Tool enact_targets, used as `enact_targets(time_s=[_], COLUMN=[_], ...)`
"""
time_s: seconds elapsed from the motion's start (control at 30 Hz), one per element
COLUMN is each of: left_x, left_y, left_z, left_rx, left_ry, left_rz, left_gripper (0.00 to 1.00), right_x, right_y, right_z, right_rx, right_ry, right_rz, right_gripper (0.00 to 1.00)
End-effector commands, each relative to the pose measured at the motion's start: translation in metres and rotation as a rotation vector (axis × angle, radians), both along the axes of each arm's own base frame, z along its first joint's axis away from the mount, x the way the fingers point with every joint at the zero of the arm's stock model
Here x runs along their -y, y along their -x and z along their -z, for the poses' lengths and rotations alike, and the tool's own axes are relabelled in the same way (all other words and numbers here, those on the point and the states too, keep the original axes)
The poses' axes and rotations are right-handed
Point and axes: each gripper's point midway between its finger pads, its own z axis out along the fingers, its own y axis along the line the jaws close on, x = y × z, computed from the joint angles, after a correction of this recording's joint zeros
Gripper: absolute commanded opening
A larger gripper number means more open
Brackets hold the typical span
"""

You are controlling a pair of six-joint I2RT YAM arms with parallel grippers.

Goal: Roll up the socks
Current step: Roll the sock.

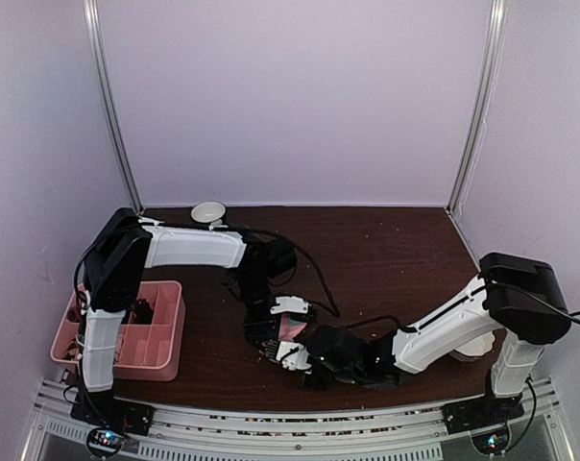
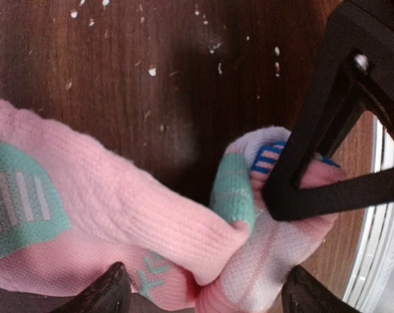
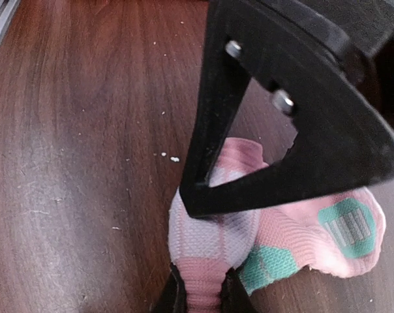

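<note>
The pink socks with mint-green patches lie bunched on the dark wood table near the front middle, where both grippers meet. In the left wrist view the pink socks fold over themselves. My left gripper is open, its fingers wide apart with the bundle between them. My right gripper is shut on a narrow pink ribbed end of the socks. A black triangular finger of the left gripper rests on top of the bundle. The argyle pair does not show.
A pink divided tray sits at the front left beside the left arm's base, with dark items inside. A small white bowl stands at the back edge. A white object lies under the right arm. White crumbs dot the wood.
</note>
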Motion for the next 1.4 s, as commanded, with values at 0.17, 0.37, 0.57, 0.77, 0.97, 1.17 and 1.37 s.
enact_targets(time_s=[0.17,0.37,0.57,0.77,0.97,1.17,1.37], left_x=[-0.024,-0.036,-0.047,-0.048,-0.056,-0.07,-0.066], left_y=[-0.009,-0.047,-0.074,-0.077,-0.085,-0.112,-0.122], left_z=[0.05,0.004,-0.039,-0.049,-0.024,0.015,0.017], left_rx=[0.005,0.183,0.34,0.313,0.34,0.342,0.348], left_ry=[-0.08,0.029,0.106,0.142,0.08,-0.077,-0.104], left_rz=[-0.059,-0.175,-0.256,-0.247,-0.279,-0.361,-0.347], left_gripper=[0.93,0.98,0.98,0.98,0.98,0.98,0.98], right_x=[0.032,0.039,0.046,0.053,0.061,0.058,0.052], right_y=[0.037,0.042,0.037,0.048,0.047,0.04,0.04], right_z=[0.049,0.064,0.084,0.102,0.105,0.092,0.078], right_rx=[-0.331,-0.551,-0.745,-0.895,-0.941,-0.865,-0.663], right_ry=[0.017,0.007,0.06,0.17,0.209,0.153,0.202], right_rz=[0.046,0.105,0.185,0.24,0.318,0.323,0.266], right_gripper=[0.0,0.0,0.0,0.0,0.0,0.0,0.0])
